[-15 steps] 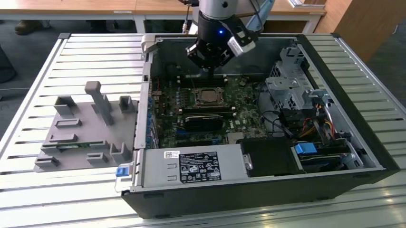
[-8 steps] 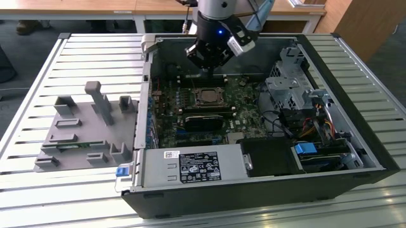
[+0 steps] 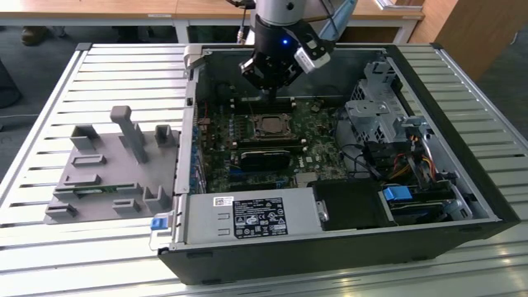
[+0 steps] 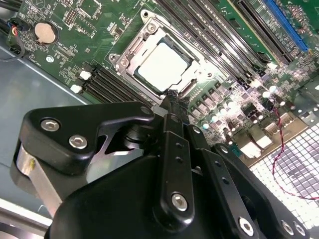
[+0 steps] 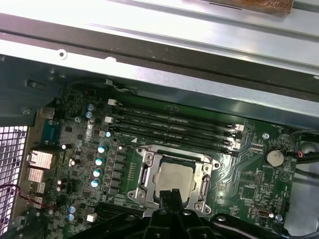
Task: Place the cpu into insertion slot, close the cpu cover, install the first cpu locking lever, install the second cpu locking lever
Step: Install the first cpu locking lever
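The cpu [image 4: 162, 67] [image 5: 174, 179] lies flat in the insertion slot [image 3: 268, 126] on the green motherboard [image 3: 322, 158]. Its silver-grey top shows through the cut-out of the cpu cover [image 4: 130, 49] [image 5: 145, 174]. That silvery frame lies down flat around the chip. My gripper [image 3: 269, 93] [image 4: 173, 99] [image 5: 169, 195] hangs just above the socket's edge on the side nearest the memory slots, a little off the chip. Its fingers are shut, tips together, and hold nothing. How the locking levers stand cannot be made out.
The open computer case [image 3: 462, 204] walls in the board. Memory slots [image 5: 169, 127] run beside the socket, and a coin battery [image 5: 274, 158] sits past them. The power supply [image 3: 247, 216] and drive cage [image 3: 379, 117] crowd the case. A grey fixture [image 3: 107, 167] stands at the exterior view's left.
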Controlling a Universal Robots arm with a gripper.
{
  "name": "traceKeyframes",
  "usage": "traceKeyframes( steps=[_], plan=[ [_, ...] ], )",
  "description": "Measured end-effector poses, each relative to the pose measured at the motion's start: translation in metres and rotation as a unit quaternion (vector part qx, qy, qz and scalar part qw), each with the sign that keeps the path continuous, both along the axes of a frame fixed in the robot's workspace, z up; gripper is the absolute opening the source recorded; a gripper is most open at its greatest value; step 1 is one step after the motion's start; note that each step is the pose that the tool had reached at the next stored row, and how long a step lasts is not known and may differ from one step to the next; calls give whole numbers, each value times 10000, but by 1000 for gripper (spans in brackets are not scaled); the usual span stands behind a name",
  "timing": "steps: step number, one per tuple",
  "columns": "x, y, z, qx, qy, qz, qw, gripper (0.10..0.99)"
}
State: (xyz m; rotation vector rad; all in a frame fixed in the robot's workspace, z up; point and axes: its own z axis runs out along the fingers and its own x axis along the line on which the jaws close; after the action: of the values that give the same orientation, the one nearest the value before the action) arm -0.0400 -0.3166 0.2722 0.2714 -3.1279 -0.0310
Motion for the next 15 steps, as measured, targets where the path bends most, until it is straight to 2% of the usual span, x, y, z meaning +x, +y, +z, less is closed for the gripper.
traceKeyframes(
  steps=[15],
  plan=[
    [-57, 0, -17, 3, -5, 45, 10000, 106]
  ],
)
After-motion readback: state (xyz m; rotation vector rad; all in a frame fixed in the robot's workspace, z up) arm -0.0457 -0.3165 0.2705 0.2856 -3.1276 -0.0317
